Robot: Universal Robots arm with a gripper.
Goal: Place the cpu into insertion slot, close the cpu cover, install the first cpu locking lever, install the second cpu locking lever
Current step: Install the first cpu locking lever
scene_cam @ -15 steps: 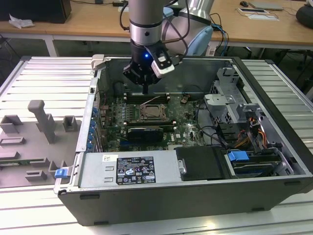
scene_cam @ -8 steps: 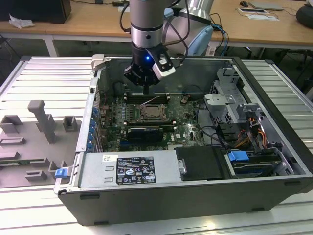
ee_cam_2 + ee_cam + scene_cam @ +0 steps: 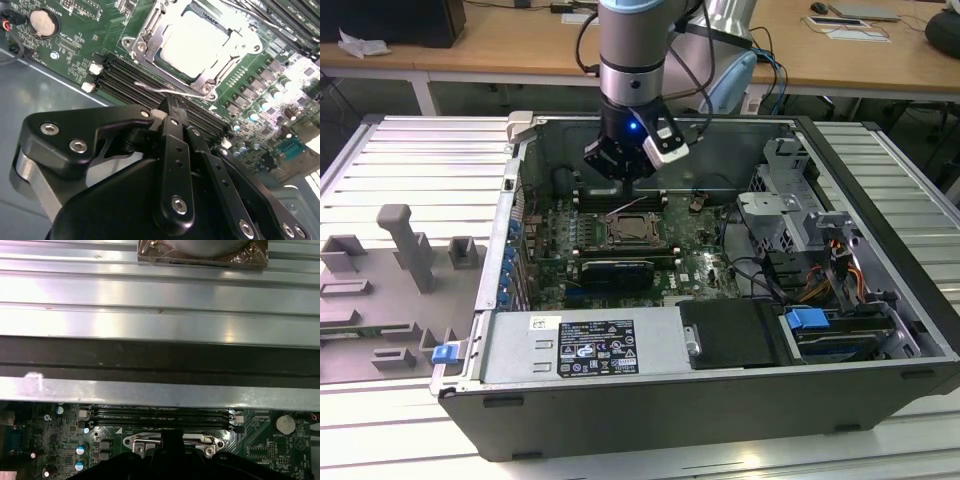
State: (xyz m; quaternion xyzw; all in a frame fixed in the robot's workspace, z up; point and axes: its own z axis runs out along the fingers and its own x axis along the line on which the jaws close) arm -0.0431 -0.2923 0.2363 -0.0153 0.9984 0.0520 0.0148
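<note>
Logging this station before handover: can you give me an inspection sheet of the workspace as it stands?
Surface: grooved metal table carrying an open computer case.
Job's things: cpu seated in the insertion slot; cpu cover lies around it.
Clutter: grey fixture blocks at the exterior view's left.
Grippers: gripper shut, above the memory slots.
Cables: bundle by the drive bay.
Surroundings: wooden desks behind.

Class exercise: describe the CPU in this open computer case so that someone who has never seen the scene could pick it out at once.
Find the green motherboard inside the open case. Near its middle, just past the gripper, sits a square socket under a silvery cover. The CPU is the flat, pale silvery square showing through that frame's cut-out, unlike the long dark memory slots beside it.
</note>
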